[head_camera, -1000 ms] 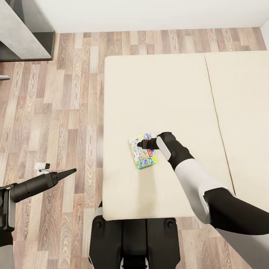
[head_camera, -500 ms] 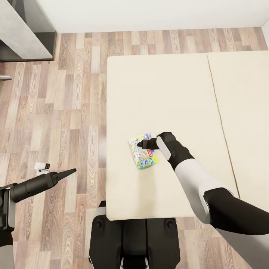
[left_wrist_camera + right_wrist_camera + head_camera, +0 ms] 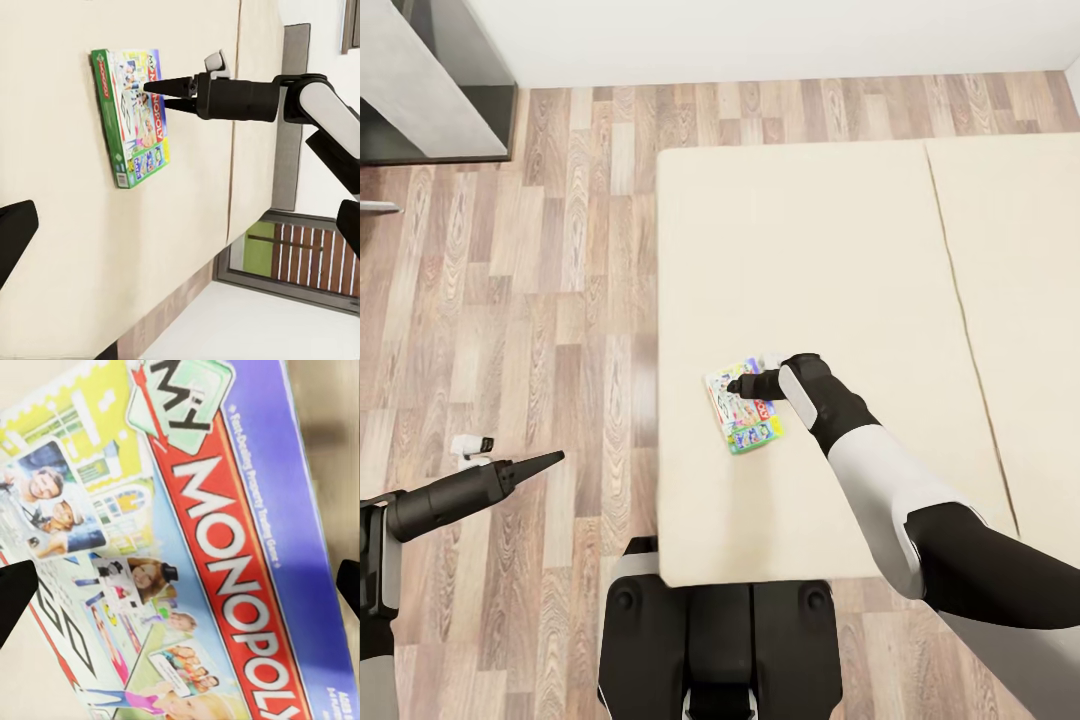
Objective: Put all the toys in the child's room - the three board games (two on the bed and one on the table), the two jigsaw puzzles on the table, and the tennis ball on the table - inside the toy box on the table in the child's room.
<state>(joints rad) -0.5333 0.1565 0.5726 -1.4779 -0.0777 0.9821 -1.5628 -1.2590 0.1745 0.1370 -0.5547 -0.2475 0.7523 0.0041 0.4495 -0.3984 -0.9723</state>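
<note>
A white-and-green board game [image 3: 748, 428] printed "MONOPOLY" is over the bed [image 3: 810, 250], close to its left edge. My right gripper [image 3: 732, 385] is on the game's upper part. The right wrist view shows the box face [image 3: 187, 547] close up, with a dark fingertip [image 3: 15, 600] at each of its side edges. From the left wrist view the right gripper [image 3: 154, 94] lies over the game [image 3: 131, 127]. My left gripper [image 3: 560, 457] hangs over the floor left of the bed, holding nothing. The toy box, jigsaw puzzles and tennis ball are out of view.
A corner of a tall cabinet, pale grey and dark, stands at the far left by the white wall. Wood floor [image 3: 510, 300] runs between it and the bed. A seam [image 3: 970, 330] splits the two mattress pads.
The camera has moved, so the bed has slid right in the picture. The board game and right gripper kept their place in view, so the game is nearer the bed's left edge.
</note>
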